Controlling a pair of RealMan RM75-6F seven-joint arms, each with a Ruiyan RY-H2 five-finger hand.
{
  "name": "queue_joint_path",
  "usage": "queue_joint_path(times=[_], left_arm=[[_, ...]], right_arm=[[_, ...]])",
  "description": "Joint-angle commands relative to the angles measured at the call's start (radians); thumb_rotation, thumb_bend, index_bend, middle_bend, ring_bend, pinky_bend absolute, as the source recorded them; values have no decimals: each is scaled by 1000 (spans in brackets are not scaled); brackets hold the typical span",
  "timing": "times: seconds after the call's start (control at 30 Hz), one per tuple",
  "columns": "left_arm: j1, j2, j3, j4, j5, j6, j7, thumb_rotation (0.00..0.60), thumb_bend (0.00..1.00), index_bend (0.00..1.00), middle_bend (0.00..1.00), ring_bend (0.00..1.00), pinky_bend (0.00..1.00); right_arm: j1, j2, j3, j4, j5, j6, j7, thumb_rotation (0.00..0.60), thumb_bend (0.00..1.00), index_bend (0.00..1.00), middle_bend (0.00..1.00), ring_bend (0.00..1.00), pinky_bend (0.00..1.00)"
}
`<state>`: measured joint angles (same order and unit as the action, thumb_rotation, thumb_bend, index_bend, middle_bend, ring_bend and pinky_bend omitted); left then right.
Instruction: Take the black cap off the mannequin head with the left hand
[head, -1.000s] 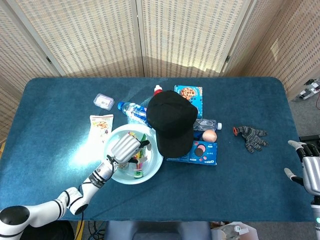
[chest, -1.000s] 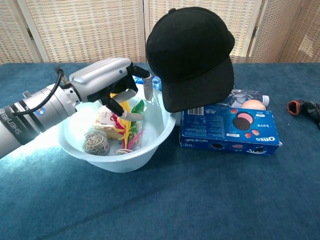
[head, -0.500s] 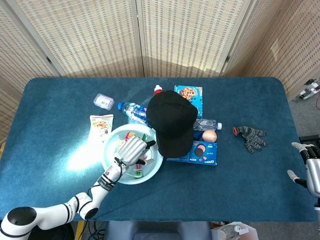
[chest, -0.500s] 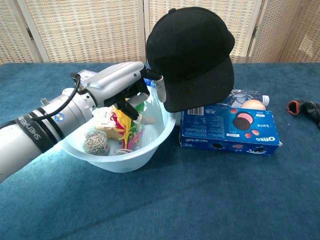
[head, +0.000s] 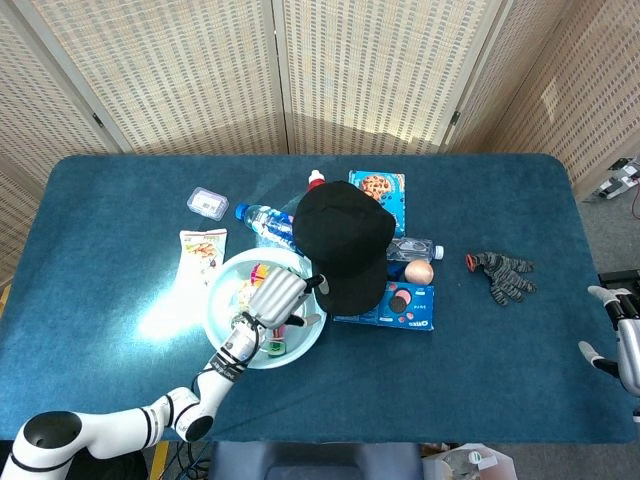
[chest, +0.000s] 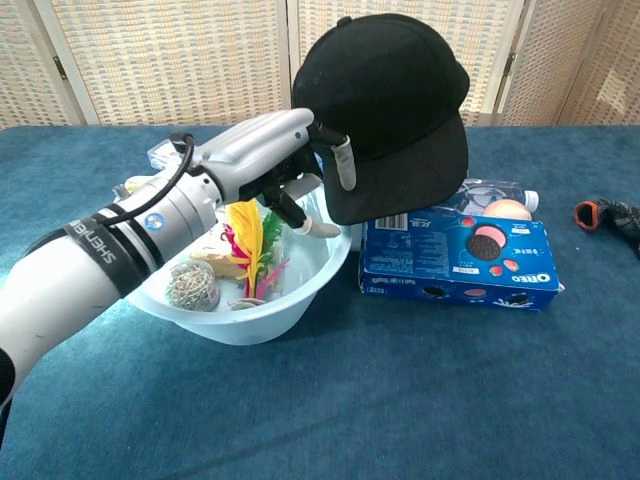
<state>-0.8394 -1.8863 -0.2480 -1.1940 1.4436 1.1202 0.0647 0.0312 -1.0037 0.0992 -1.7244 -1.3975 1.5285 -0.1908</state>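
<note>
Just left hand (chest: 285, 165) fingertips at black cap (chest: 385, 105)

The left hand (head: 278, 298) hovers over the white bowl (head: 226, 282), fingers (head: 312, 283) touching the black cap (head: 343, 240); the right hand (head: 622, 345) sits open at the tabletop (head: 120, 220) edge.

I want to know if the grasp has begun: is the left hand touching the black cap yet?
Cannot tell. In the chest view the left hand has fingertips overlapping the black cap brim edge, but neither view plainly shows contact or a gap.
</note>
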Motion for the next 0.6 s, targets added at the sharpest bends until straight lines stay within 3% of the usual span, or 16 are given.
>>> queue_joint_path(times=[0.03,0.6], left_arm=[[-7,-8,-8,-13,-12,-4,17,600,112,465,944,1000,1000],[-16,-74,-43,-24,-104,0,142,600,108,450,944,1000,1000]], right_arm=[[-2,1,0,1,0,2,2,600,147,269,310,259,311],[-23,8,-5,9,1,16,24,600,147,269,310,259,311]])
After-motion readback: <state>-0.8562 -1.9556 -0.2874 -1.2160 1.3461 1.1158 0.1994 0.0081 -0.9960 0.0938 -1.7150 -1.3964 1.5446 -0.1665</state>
